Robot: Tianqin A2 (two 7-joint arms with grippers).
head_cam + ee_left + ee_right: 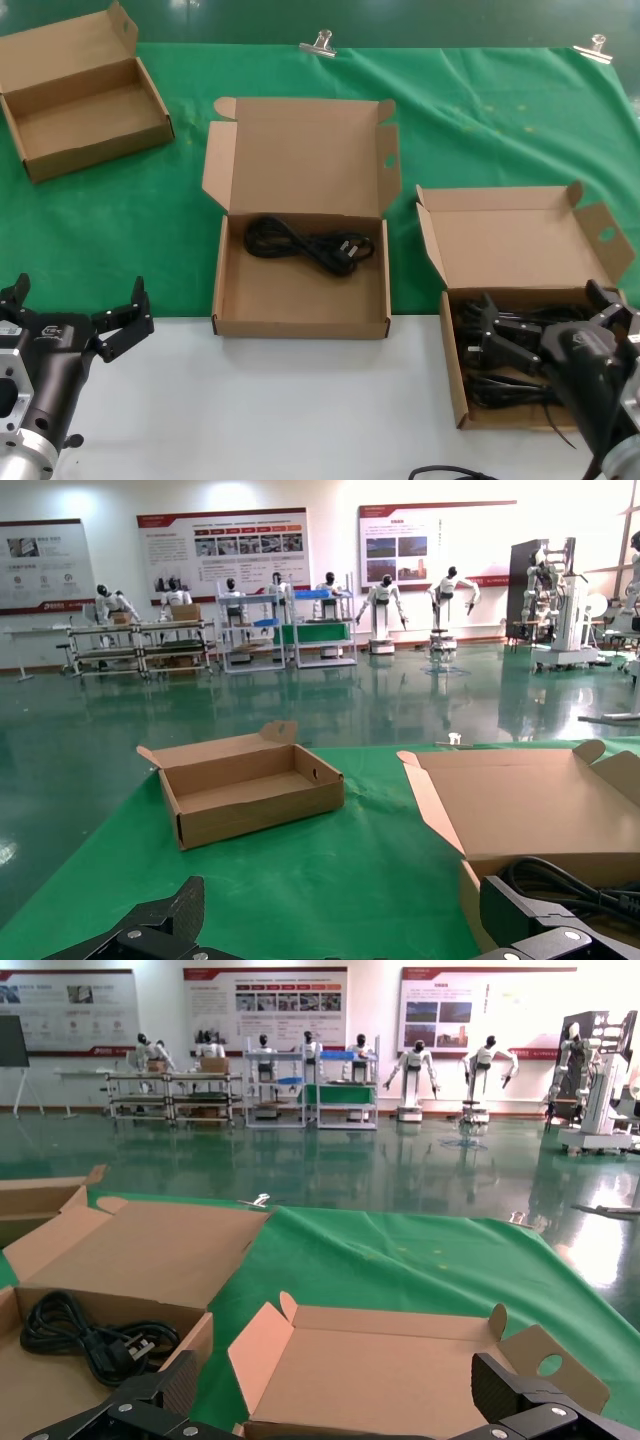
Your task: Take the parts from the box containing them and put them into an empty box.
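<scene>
Three boxes: all open on the green cloth (300,70); small spare box (85,100) far left, not part of the job.
Source box: brown mailer (600,235) on the robot's right, hole in one lid wing, tray holding a tangle of black cords (500,345) with chunky plugs.
Target box: larger near-square box (300,300) at centre; not actually empty, one coiled cord (305,245) lies near its back wall.
Right gripper: (545,325) above the source tray, fingers spread wide, clear of the cords, nothing visibly pinched yet.
Left gripper: (75,320) parked over the white table (300,400) at the near left, jaws wide, holding nothing.
Step in hand: none under way, both arms at rest.
Doing it well: close on a plug or a bunched loop rather than a single strand; lift slowly, since neighbouring cords look interlaced and may drag out together.
Carry: clear the tray wall and raised lid wings before moving across.
Drop point: open floor in front of the coil already placed.
</scene>
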